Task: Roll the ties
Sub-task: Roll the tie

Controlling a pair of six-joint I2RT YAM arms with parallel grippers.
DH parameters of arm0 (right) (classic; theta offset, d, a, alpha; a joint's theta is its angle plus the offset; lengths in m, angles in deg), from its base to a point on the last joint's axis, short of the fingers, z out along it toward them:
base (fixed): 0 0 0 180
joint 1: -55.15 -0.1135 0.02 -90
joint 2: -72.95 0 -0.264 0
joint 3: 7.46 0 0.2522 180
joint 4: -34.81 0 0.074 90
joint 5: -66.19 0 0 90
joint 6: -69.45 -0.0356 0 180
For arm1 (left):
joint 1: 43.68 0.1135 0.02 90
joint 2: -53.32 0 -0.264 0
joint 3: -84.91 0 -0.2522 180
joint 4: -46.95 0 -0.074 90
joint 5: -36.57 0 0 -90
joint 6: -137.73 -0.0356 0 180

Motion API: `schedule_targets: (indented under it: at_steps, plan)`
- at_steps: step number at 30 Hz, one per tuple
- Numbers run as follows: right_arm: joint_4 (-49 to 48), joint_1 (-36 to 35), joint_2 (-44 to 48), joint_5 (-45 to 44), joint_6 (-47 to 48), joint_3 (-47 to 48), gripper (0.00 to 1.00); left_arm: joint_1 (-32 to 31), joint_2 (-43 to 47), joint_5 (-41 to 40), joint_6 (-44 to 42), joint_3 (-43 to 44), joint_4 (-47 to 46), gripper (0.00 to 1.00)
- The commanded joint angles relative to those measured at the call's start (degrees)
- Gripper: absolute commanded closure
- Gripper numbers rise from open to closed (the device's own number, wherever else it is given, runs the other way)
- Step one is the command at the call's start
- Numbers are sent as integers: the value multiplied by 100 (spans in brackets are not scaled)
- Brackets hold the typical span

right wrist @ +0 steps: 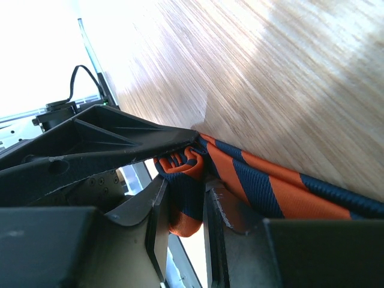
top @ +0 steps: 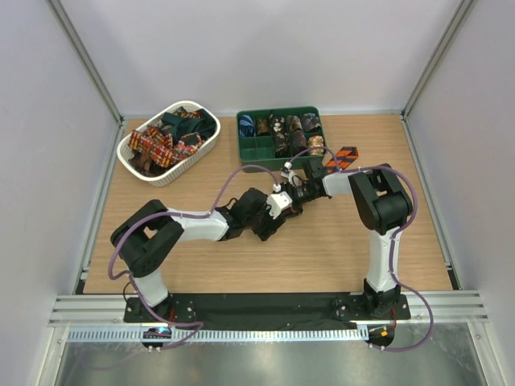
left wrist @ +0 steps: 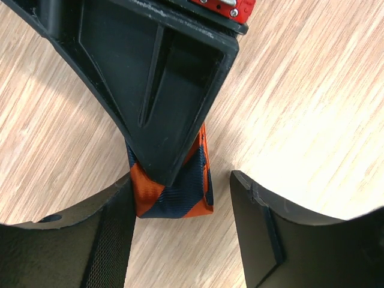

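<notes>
At ten o'clock on the tabletop [top: 241, 265], a white basket [top: 165, 178] holds loose ties. Right of it, at twelve, a green tray [top: 251, 149] carries finished rolls, with a few compartments bare.

Near the centre both arms meet over the striped tie [top: 346, 157]. The left pincer [left wrist: 183, 186] stands open around the started roll: one finger seems to touch the fabric and the other is clear of it. The right pincer [right wrist: 183, 210] is clamped on the coiled end. The rest of the tie runs out toward two o'clock, its tail flat beside the tray's right corner.

I'd say the rolling has only just begun. Next, the left pincer needs a fresh hold to wind another turn without letting the coil spring loose.

The tie is ribbed, with orange-and-navy diagonal stripes, and has only a few tight turns so far.
</notes>
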Motion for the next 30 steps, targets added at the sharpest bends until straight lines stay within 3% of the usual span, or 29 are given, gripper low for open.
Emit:
schedule_targets:
  at_steps: [1, 16, 22, 26, 30]
  plan:
    - [48, -32, -508, -1751, 395, -179, 99, 39, 161, 110, -114, -38, -44, 38]
    - [-40, -41, -341, -1821, 394, -249, 99, 127, -594, 48, -263, 815, 536, 48]
    - [-66, -32, -253, -1812, 403, -302, 99, 153, -648, 22, -193, 754, 712, 68]
    - [-31, -23, -183, -1883, 368, -293, 88, 153, -604, -4, -122, 657, 799, 83]
    - [-31, -32, 45, -1865, 289, -328, 72, 153, -604, -40, -78, 666, 923, 86]
